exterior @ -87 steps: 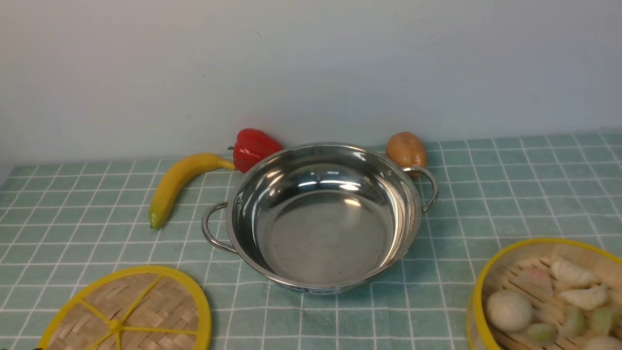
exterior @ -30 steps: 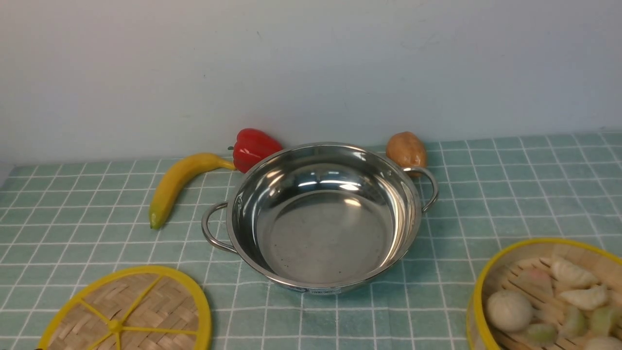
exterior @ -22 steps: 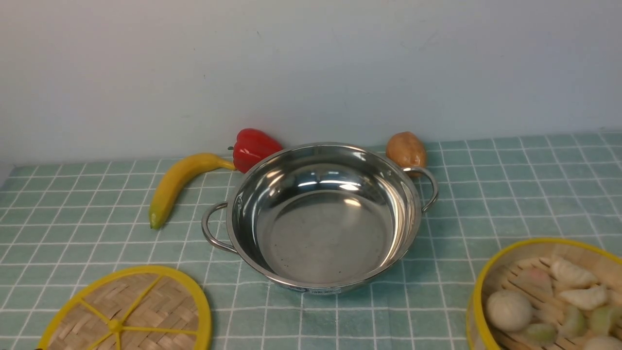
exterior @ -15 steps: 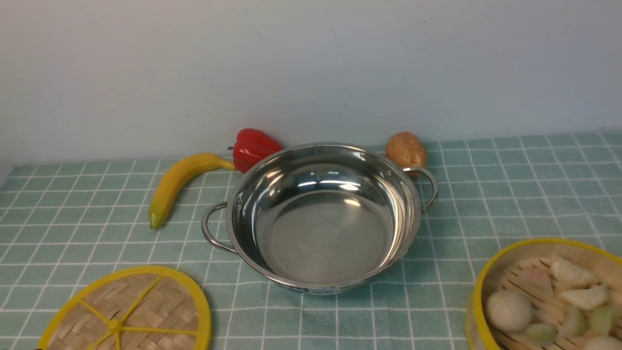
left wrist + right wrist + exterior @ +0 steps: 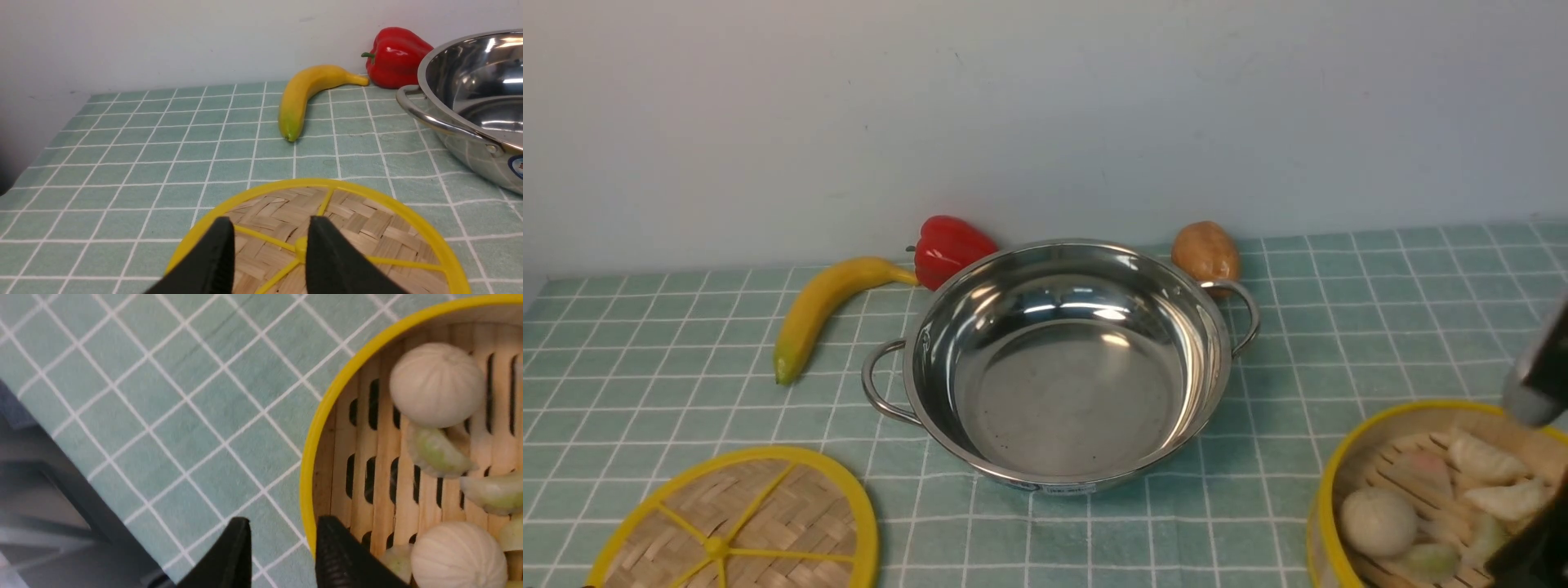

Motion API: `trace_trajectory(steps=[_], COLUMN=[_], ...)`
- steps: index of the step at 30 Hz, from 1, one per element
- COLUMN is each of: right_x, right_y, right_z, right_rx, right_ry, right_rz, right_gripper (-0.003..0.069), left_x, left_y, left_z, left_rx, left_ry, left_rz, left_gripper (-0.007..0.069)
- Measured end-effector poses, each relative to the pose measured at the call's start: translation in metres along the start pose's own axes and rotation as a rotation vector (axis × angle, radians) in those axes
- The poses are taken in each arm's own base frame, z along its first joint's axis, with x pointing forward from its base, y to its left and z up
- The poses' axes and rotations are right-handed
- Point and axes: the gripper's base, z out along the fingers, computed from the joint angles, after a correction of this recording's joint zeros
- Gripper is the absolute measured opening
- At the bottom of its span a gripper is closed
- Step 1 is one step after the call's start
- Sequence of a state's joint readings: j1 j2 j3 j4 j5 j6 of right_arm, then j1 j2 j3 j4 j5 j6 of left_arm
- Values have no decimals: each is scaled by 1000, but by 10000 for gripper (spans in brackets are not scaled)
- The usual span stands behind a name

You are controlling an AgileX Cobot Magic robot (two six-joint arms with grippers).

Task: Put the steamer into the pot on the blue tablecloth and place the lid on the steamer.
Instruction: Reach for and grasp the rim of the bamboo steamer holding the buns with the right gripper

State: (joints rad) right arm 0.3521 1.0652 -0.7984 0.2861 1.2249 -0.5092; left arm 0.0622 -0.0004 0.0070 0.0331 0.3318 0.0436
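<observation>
The steel pot [image 5: 1062, 359] stands empty in the middle of the blue tablecloth [image 5: 1380, 310]. The lid [image 5: 735, 523] lies flat at the near left. In the left wrist view my left gripper [image 5: 267, 230] hangs open just above the lid [image 5: 359, 220], its hub showing beside one finger. The steamer [image 5: 1413, 490], holding buns and dumplings, sits at the near right. My right arm [image 5: 1539, 376] reaches over it from the right edge. My right gripper [image 5: 282, 528] is open above the steamer [image 5: 408, 465]: one finger is over the cloth, the other at the inner side of its yellow rim.
A banana [image 5: 821, 306], a red pepper [image 5: 949, 247] and a potato [image 5: 1207, 251] lie behind the pot near the wall. The pot's looped handles [image 5: 876, 390] stick out left and right. The cloth's edge and a dark drop [image 5: 45, 498] show close to the steamer.
My right arm has come into the front view at the right edge, above the steamer. Pot, lid, steamer and the vegetables have stayed put.
</observation>
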Motion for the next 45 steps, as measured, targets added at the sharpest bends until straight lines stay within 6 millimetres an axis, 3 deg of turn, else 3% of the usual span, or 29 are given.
trace_trajectory(steps=[6, 11, 18, 24, 31, 42, 45], right_x=[-10, -18, -31, -34, -36, -35, -35], right_y=[19, 22, 13, 3, -11, -12, -13], right_z=[19, 36, 66, 82, 102, 134, 137], right_rx=[90, 84, 92, 97, 108, 40, 48], right_ry=[104, 140, 175, 216, 222, 311, 323], right_rz=[-74, -75, 7, 66, 120, 209, 225], right_gripper=[242, 249, 330, 350, 351, 345, 279], left_x=[0, 0, 0, 0, 0, 0, 0], left_y=[0, 0, 0, 0, 0, 0, 0], left_z=[0, 0, 0, 0, 0, 0, 0], left_rx=[0, 0, 0, 0, 0, 0, 0], left_ry=[0, 0, 0, 0, 0, 0, 0], left_rz=[0, 0, 0, 0, 0, 0, 0], left_gripper=[243, 243, 243, 243, 243, 243, 243])
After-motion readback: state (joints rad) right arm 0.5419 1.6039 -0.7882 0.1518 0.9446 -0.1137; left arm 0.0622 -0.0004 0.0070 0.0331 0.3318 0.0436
